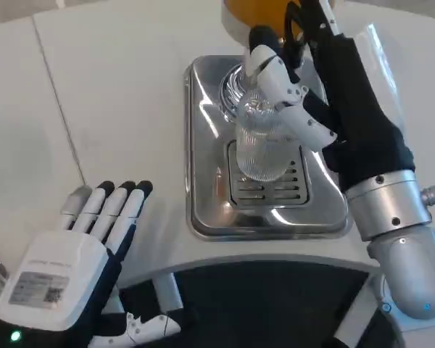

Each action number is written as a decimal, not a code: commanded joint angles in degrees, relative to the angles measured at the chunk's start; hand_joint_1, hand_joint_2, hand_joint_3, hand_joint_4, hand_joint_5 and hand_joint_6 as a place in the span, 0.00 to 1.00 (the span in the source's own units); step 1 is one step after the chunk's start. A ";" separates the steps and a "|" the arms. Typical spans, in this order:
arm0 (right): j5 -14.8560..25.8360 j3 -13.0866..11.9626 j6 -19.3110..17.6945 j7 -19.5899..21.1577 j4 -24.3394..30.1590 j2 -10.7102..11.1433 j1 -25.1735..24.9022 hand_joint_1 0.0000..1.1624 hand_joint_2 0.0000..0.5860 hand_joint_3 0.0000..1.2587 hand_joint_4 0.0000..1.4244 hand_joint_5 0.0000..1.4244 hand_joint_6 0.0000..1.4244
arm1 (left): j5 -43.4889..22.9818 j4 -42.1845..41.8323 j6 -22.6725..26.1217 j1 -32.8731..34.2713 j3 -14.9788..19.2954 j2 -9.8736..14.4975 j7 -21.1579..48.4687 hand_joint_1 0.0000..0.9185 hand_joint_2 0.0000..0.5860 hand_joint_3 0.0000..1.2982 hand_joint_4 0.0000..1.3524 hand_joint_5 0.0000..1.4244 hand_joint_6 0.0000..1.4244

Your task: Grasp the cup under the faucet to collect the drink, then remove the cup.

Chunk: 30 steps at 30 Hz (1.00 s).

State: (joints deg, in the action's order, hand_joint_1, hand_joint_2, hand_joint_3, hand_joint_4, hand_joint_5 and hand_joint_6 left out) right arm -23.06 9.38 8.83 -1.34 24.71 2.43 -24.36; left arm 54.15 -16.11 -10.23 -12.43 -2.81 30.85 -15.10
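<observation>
Two hands are being observed over the white tabletop [116,87]. The clear ribbed cup [259,148] is not being gripped by the right hand [304,94], its fingers open near the upper part of the cup. The cup is standing upright on the slotted grille of the steel drip tray [203,181], just below the orange dispenser [257,14] at the top edge. The left hand [72,268] is being held above the near left tabletop edge, fingers extended side by side, nothing being held.
</observation>
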 commanded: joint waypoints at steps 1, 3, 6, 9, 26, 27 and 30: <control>-0.19 0.90 -0.09 -1.26 0.66 1.04 0.69 0.24 0.89 0.00 0.00 0.00 0.03 | -0.90 0.74 -1.06 0.19 0.28 0.11 -0.56 0.00 0.14 0.00 0.00 0.00 0.00; -1.13 1.37 0.20 -1.61 1.09 1.62 0.47 0.19 0.88 0.00 0.00 0.00 0.05 | -1.00 0.86 -1.18 0.29 0.26 0.12 -0.58 0.00 0.14 0.00 0.00 0.00 0.00; -3.12 2.18 0.89 -2.42 1.90 2.82 0.21 0.14 0.86 0.03 0.00 0.01 0.07 | -1.21 1.12 -1.24 0.49 0.38 -0.13 -0.75 0.00 0.14 0.00 0.00 0.00 0.00; -6.42 3.15 1.60 -3.57 2.92 4.37 0.10 0.07 0.85 0.05 0.00 0.03 0.08 | -1.45 1.34 -1.29 0.60 0.42 -0.25 -0.89 0.00 0.14 0.00 0.00 0.00 0.00; -31.64 8.49 6.23 -14.99 3.41 10.57 -7.03 0.00 0.81 0.20 0.10 0.14 0.15 | -1.89 1.76 -0.92 1.42 -0.16 -1.25 -1.04 0.00 0.14 0.00 0.00 0.00 0.00; -31.78 8.35 6.16 -15.73 3.25 10.77 -7.37 0.00 0.82 0.20 0.10 0.14 0.15 | -1.85 1.75 -0.89 1.44 -0.17 -1.30 -1.05 0.00 0.14 0.00 0.00 0.00 0.00; -32.09 8.17 6.02 -17.77 2.76 11.70 -8.27 0.00 0.82 0.19 0.10 0.14 0.15 | -1.67 1.71 -0.67 1.48 -0.20 -1.53 -1.07 0.00 0.14 0.00 0.00 0.00 0.00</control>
State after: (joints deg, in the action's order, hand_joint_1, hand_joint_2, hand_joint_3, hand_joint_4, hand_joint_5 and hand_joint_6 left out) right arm -54.88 16.92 15.61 -16.08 28.69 13.08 -31.71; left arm 52.34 -14.78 -11.10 -10.74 -2.84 30.01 -15.59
